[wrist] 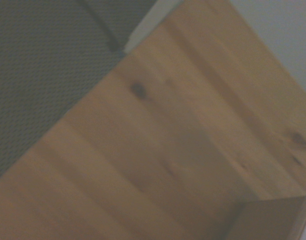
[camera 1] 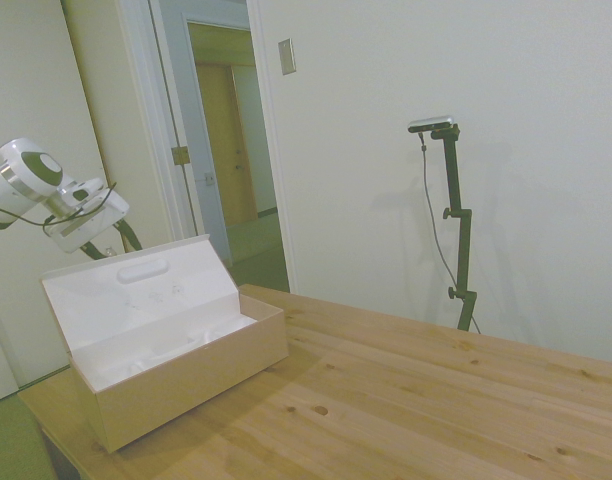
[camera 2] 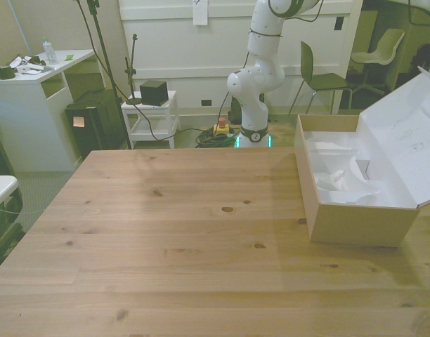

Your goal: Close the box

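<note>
The box [camera 1: 191, 372] is long, tan cardboard with a white inside, and lies at the table's left end in the side view. Its hinged lid [camera 1: 136, 300] stands open, leaning back. In the front view the box [camera 2: 355, 223] sits at the front view's right, with its lid [camera 2: 412, 144] tilted outward and crumpled white paper [camera 2: 341, 175] inside. My gripper [camera 1: 118, 250] hangs just behind the lid's top edge, above and behind the box, its two dark fingers apart and holding nothing. The wrist view shows bare wood and a corner of the box [wrist: 265, 220].
The wooden table [camera 2: 173, 232] stretches wide beside the box toward the front view's left. Off the table stand a white desk [camera 2: 39, 77], a small white cart [camera 2: 150, 116] and chairs [camera 2: 320, 70]. An open doorway [camera 1: 231, 150] lies behind the box in the side view.
</note>
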Robot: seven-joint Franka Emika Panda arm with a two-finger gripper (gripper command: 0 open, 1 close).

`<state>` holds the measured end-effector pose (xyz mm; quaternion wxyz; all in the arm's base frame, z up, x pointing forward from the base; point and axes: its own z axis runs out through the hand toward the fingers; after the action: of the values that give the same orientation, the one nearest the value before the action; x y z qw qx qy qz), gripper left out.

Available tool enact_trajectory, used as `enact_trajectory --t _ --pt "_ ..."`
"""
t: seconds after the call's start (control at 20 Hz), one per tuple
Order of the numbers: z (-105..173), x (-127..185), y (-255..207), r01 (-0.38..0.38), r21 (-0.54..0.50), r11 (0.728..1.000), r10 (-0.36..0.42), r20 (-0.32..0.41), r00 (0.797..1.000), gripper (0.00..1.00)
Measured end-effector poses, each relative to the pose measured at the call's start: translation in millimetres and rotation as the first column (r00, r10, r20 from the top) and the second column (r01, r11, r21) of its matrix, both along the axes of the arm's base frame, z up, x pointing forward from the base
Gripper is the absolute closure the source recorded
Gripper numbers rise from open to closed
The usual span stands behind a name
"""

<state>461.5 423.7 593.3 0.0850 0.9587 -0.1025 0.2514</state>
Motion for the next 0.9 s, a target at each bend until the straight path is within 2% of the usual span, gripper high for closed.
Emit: enact_trajectory --t 0.15,0.25,0.4,0.5,0.6,0.7,0.8,0.9 --pt "25 17 -83 0.131 -0.012 0.991 -0.131 0.019 0.991 0.00" --pt "10 34 -157 0.254 -0.031 0.967 -0.255 -0.037 0.966 0.00" --pt "-44 44 -250 0.413 -0.068 0.908 -0.418 -0.161 0.894 0.00" --pt "-76 41 -300 0.487 -0.074 0.870 -0.491 -0.208 0.846 0.00" --pt "-93 32 -341 0.538 -0.040 0.842 -0.533 -0.218 0.817 0.00" --pt "-97 11 -378 0.574 -0.003 0.819 -0.560 -0.220 0.799 0.00" --pt "-99 -17 -410 0.596 0.044 0.802 -0.573 -0.223 0.788 0.00" --pt "-105 -45 -436 0.596 0.095 0.797 -0.567 -0.222 0.793 0.00"
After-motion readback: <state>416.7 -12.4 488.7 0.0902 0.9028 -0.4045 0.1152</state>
